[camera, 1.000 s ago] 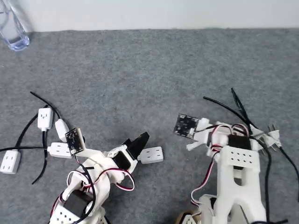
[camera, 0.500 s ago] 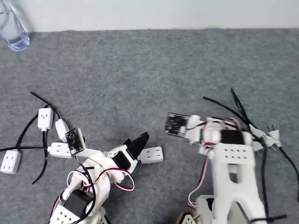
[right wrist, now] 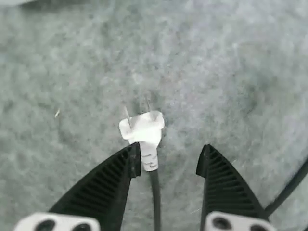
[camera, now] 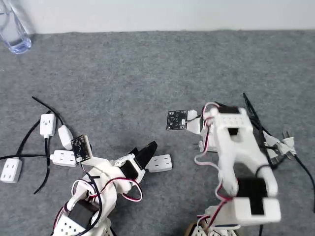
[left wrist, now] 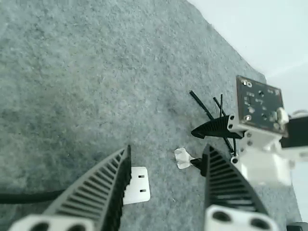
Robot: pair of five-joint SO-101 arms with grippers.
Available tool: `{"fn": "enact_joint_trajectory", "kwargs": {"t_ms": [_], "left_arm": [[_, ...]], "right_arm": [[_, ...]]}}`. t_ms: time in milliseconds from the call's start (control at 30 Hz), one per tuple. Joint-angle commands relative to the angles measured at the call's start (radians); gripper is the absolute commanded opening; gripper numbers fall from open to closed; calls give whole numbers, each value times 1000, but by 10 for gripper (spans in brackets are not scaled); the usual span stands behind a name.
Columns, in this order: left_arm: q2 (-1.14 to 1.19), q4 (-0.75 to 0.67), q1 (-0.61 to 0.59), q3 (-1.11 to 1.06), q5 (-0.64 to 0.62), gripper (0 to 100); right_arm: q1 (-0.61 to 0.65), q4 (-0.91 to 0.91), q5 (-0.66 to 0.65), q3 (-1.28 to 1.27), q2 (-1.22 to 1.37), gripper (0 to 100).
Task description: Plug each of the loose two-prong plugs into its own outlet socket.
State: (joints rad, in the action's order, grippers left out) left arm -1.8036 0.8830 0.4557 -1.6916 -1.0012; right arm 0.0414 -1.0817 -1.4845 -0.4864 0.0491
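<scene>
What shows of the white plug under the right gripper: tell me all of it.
The white plug looks like moulded plastic, with two thin metal prongs, a ribbed collar and a black cord. It lies flat on the grey carpet, unplugged, prongs pointing away from the open right gripper, one finger close beside its collar.

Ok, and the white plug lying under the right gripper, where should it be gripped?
Probably the plug, by its body behind the prongs, coming down from above across its width. It lies flat on the carpet, cord trailing toward the open right gripper, leaving both sides free.
</scene>
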Motion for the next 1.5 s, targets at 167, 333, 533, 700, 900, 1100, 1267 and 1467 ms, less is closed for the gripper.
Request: {"fn": "enact_joint_trajectory", "kwargs": {"t_ms": [167, 333, 533, 700, 900, 1100, 1267, 1467], "left_arm": [[-6, -3, 0, 7, 14, 227], [-6, -3, 0, 7, 14, 227], [-6, -3, 0, 7, 14, 226], [-5, 0, 0, 7, 14, 226], [-3, -3, 0, 7, 14, 226], [-3, -3, 0, 7, 14, 226], [-3, -2, 0, 7, 14, 225], [-3, -2, 0, 7, 14, 225]], "right_arm": [[-2, -278, -141, 311, 151, 197], [8, -331, -143, 325, 171, 197], [13, -331, -146, 296, 179, 197], [21, -228, -144, 222, 179, 197], [25, -170, -146, 173, 180, 197], [28, -174, -178, 207, 255, 117], [25, -216, -189, 250, 286, 79], [21, -237, -256, 250, 286, 8]]}}
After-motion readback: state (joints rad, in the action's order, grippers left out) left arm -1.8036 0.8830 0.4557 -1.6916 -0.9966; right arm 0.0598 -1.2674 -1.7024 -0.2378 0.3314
